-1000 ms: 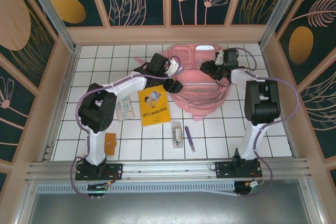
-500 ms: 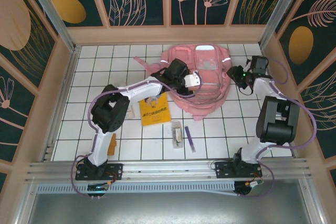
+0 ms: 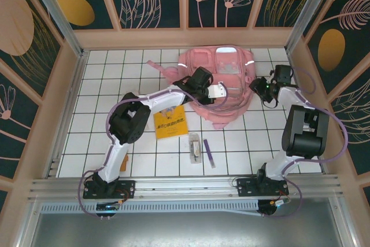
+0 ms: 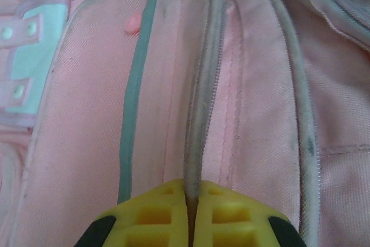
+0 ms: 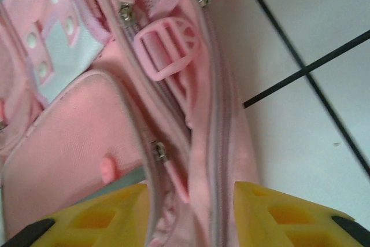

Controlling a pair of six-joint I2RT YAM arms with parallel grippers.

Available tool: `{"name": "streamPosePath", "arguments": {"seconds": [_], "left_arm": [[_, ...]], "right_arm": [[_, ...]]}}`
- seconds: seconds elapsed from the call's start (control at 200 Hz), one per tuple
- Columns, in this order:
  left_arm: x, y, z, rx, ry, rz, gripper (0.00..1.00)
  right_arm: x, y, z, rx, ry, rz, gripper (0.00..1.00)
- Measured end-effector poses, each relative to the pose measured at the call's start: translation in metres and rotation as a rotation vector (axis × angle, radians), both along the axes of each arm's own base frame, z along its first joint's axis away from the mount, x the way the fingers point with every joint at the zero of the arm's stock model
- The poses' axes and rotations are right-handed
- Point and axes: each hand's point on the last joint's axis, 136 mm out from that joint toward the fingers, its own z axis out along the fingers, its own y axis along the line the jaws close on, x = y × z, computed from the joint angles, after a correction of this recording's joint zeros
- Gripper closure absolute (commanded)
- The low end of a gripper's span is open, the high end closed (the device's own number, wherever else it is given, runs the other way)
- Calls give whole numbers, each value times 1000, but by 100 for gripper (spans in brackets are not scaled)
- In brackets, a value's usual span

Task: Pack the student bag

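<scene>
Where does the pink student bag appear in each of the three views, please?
Top external: the student bag lies at the far centre of the table.
Left wrist: its pink panels run top to bottom; the left gripper pinches a piped seam at bottom centre.
Right wrist: its zipped edge runs down the middle, bare table to the right.
Shared landmark: the mint patch with round holes, upper left in both wrist views.

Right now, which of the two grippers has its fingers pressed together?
The left gripper: its fingers meet on a seam of the student bag. On the right gripper the fingers stand apart, the bag's zipped edge between them.
</scene>
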Motion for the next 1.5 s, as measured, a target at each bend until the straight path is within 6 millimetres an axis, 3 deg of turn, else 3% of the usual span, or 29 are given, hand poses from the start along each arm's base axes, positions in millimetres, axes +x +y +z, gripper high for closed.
{"name": "streamPosePath", "arguments": {"seconds": [0.11, 0.22, 0.44, 0.706, 1.016, 1.351, 1.501], "left_arm": [[-4, 11, 10, -27, -4, -1, 100], [-1, 27, 33, -84, 7, -4, 100], [13, 62, 73, -216, -10, 4, 100], [23, 68, 90, -318, -2, -27, 100], [19, 67, 95, -354, 16, -62, 100], [14, 64, 95, -392, 55, -66, 100], [14, 61, 100, -422, 60, -71, 100]], "right_arm": [[5, -12, 0, -117, -39, 34, 57], [9, -12, 5, -241, -127, 172, 58], [12, 21, 10, -341, -300, 635, 63], [-9, 45, -11, -442, -449, 1091, 67], [5, 21, -21, -631, -554, 1154, 61], [26, 23, -36, -698, -625, 1168, 64], [26, 22, -44, -721, -637, 1159, 64]]}}
